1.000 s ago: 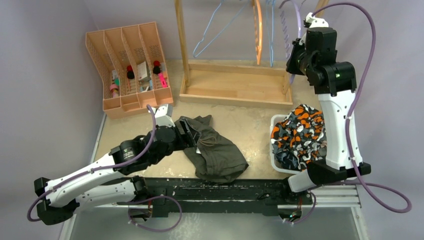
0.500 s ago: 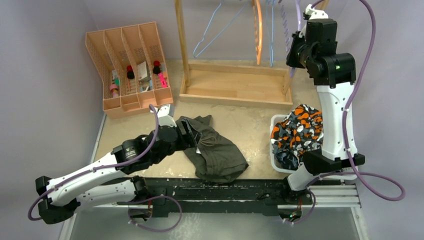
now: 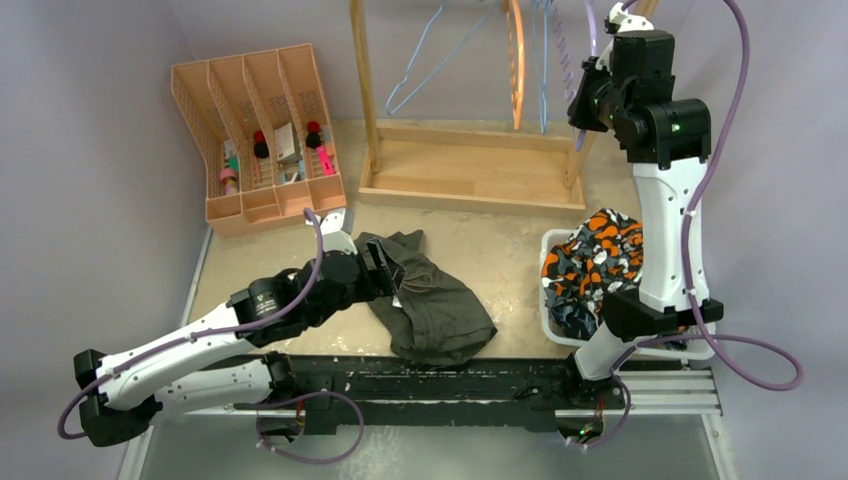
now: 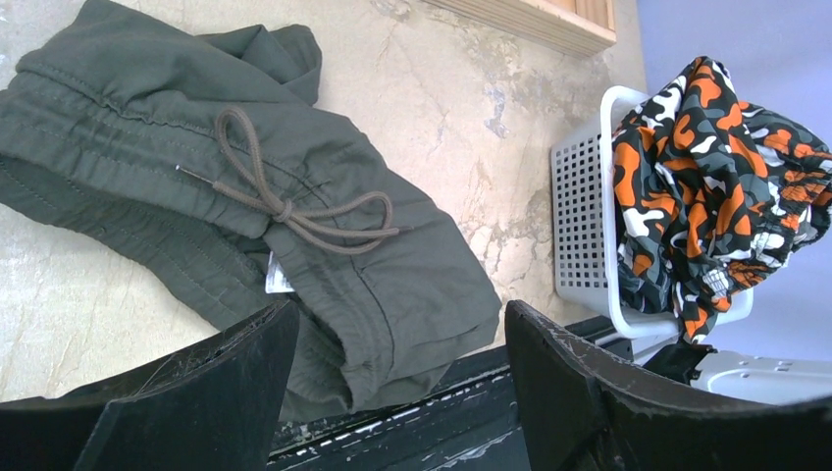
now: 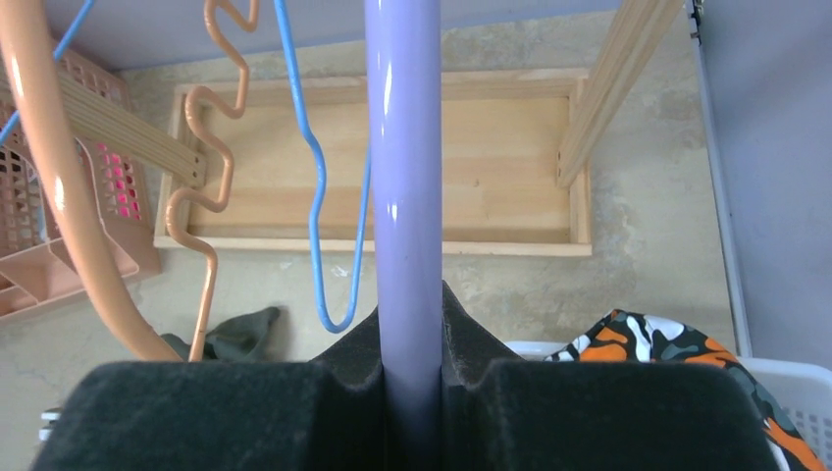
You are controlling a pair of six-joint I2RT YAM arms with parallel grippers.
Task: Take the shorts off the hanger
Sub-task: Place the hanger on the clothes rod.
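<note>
Peach plastic organiser [image 3: 258,130] sits far left at the back of the table [image 3: 505,250], small items in its slots; left arm [image 3: 190,345] lies low across the near left, reaching right; left gripper [image 4: 397,334] is spread wide, black fingers [image 4: 221,392] well apart, holding nothing, hovering at the left edge of the olive green shorts [image 3: 432,300]; can't tell if a finger touches the cloth; those shorts lie crumpled flat on the table, centre-left, waistband towards the gripper, brown drawstring [image 4: 294,206] knotted and loose on top, white label showing just below it in the left wrist view; wooden rack [image 3: 470,170] stands behind them at the back, upright posts on a tray-like base; light blue wire hanger [image 3: 420,60] and orange hanger [image 3: 516,60] hang inside it; right of the olive pair and apart from it, white mesh basket [image 3: 550,300] sits near the front edge; orange-white-black camouflage shorts [image 3: 602,255] are heaped in it, spilling over the rim, with a darker patterned fabric [image 3: 572,318] under them at the near side; right arm [image 3: 668,230] rises from beside the basket up to the rack's right end; right gripper [image 5: 410,339] is clamped narrow on the lilac hanger [image 5: 407,196], its bar running straight up between the foam pads [image 5: 196,412] in the right wrist view.
</note>
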